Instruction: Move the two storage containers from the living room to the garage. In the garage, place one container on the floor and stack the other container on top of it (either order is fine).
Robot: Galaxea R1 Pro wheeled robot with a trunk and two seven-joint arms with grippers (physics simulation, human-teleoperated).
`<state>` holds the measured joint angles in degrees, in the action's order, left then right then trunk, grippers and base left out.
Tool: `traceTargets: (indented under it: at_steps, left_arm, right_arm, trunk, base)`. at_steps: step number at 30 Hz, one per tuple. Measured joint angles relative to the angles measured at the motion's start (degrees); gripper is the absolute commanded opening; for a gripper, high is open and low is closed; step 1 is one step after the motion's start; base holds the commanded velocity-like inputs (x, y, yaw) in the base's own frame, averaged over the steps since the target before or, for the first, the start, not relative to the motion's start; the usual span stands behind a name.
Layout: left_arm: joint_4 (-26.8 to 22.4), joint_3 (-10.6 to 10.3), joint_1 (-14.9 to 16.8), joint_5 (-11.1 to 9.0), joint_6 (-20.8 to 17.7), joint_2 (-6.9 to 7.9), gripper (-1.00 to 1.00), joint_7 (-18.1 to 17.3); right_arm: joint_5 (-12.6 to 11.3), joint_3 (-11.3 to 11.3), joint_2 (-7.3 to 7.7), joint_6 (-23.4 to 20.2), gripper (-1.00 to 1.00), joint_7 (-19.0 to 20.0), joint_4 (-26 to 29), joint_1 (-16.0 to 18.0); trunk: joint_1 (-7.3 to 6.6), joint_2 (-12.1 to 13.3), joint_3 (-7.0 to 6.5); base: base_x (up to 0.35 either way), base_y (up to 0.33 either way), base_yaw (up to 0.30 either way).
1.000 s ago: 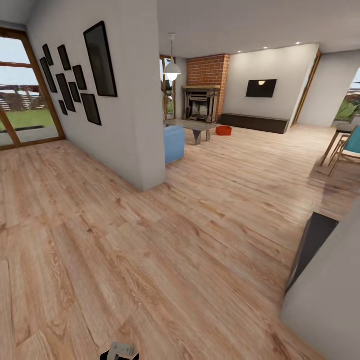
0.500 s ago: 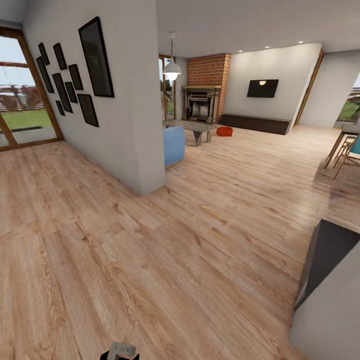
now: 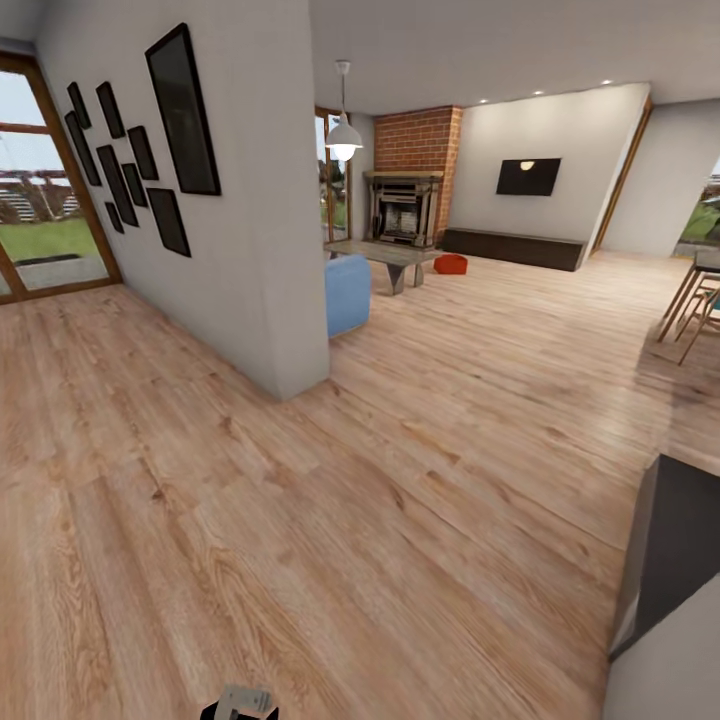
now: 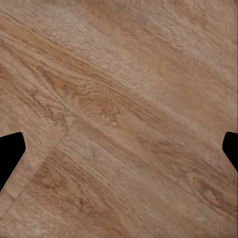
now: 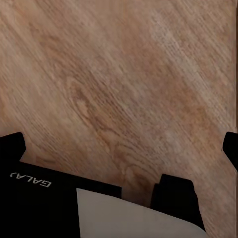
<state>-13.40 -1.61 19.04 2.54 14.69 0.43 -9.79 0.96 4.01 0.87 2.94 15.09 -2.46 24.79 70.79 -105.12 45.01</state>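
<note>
A: Where's the thing we're after?

B: Far down the living room (image 3: 520, 330). One orange-red storage container (image 3: 450, 263) sits on the wood-plank floor (image 3: 330, 520), just beside the low grey coffee table (image 3: 385, 255) and in front of the brick fireplace (image 3: 403, 205). It's small from here, so there may be a second tub tucked behind it; I can't tell.

A: So the step in hand is driving over?

B: I'd judge so. Nothing is picked up yet, and the garage isn't in sight. The good line runs right of the white partition wall (image 3: 262, 210) and the blue armchair (image 3: 346, 292), keeping wide of that wall's corner, and well left of the dark cabinet (image 3: 670, 550) close by on the right. Roll straight up the open planks, slow before the coffee table, and stop with the tub square ahead so both arms can reach its long sides.

A: And the fingers?

B: The left gripper (image 4: 119, 151) shows its two dark fingers (image 4: 10, 153) at opposite edges of its wrist view, spread wide, nothing between them but floor. The right gripper (image 5: 119, 148) looks the same: fingers (image 5: 11, 144) wide apart, empty, with part of the robot's own black-and-white body (image 5: 99, 208) below it.

A: Touching anything?

B: No, both hang free above the planks.
</note>
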Motion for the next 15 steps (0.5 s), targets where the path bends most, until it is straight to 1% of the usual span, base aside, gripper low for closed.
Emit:
traceTargets:
  at_steps: [15]
  left_arm:
    - [0.0, 0.0, 0.0, 0.0, 0.0, -0.01, 1.00, 0.0]
  right_arm:
    - [0.0, 0.0, 0.00, 0.0, 1.00, 0.0, 0.0, 0.0]
  trunk:
    - [0.00, 0.0, 0.00]
  base:
    - [0.276, 0.000, 0.000]
